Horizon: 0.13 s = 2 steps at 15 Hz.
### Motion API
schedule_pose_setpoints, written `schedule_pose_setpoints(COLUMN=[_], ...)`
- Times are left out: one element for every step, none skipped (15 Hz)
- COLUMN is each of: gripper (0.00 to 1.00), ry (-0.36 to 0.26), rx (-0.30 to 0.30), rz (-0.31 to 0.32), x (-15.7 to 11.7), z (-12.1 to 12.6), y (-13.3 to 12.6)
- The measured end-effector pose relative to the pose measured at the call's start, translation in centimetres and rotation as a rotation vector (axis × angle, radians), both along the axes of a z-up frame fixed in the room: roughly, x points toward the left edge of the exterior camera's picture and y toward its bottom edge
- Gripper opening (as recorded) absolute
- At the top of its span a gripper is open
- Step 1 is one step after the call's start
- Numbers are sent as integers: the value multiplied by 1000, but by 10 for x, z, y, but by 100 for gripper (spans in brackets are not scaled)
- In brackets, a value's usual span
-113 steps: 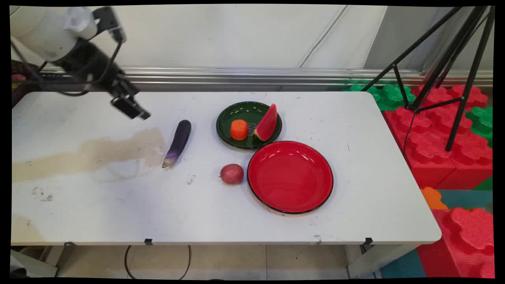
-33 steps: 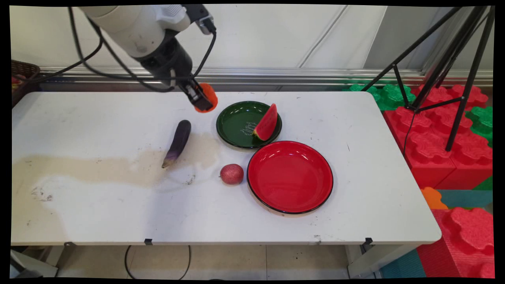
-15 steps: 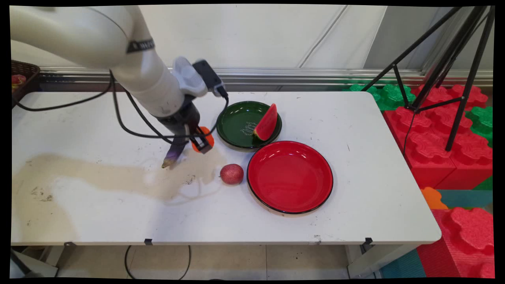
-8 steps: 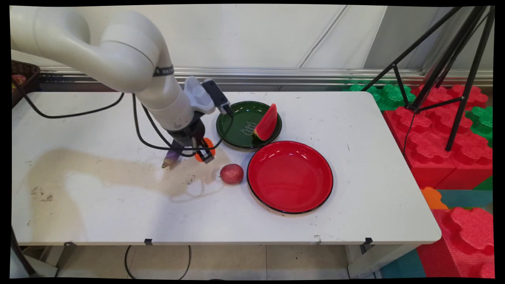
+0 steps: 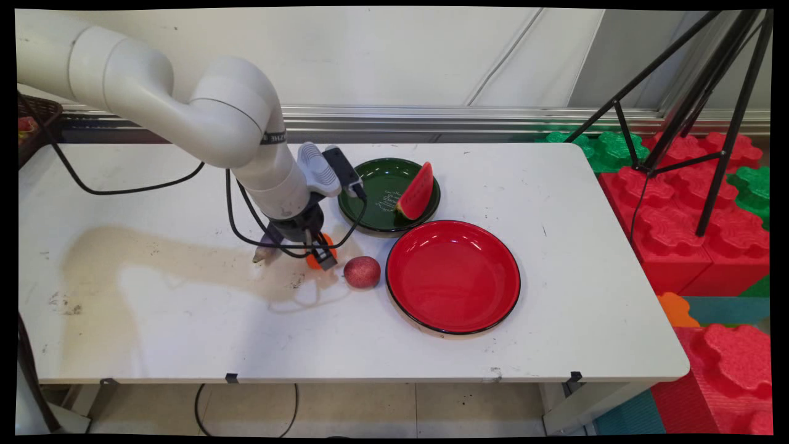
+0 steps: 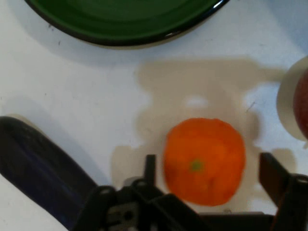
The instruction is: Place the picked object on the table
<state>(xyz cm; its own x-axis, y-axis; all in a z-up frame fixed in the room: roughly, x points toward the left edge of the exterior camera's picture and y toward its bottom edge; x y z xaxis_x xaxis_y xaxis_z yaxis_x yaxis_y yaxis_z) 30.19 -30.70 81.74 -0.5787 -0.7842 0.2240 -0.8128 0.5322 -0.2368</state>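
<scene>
pincer (image 6: pixel 207 166) spread wide around the orange (image 6: pixel 204 161) on the tabletop (image 5: pixel 431 351), fingers clear of it, eggplant (image 6: pixel 43 168) beside, green plate (image 6: pixel 125 21) near.

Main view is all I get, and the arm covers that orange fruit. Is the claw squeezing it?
Observer: No. The gripper is open around the orange; table shows between the fruit and one finger.
Operator: Any marking on it?
Observer: A small green dot faces the hand camera.
Operator: Does it touch the eggplant?
Observer: No. The eggplant lies apart from it, with bare table between them.
</scene>
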Motion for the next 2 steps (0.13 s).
schedule_pose_setpoints(gripper=[100,100], ry=[-1,0], rx=[1,1], rz=[-4,-8], x=[0,1], z=[-2,-3], y=[-1,-2])
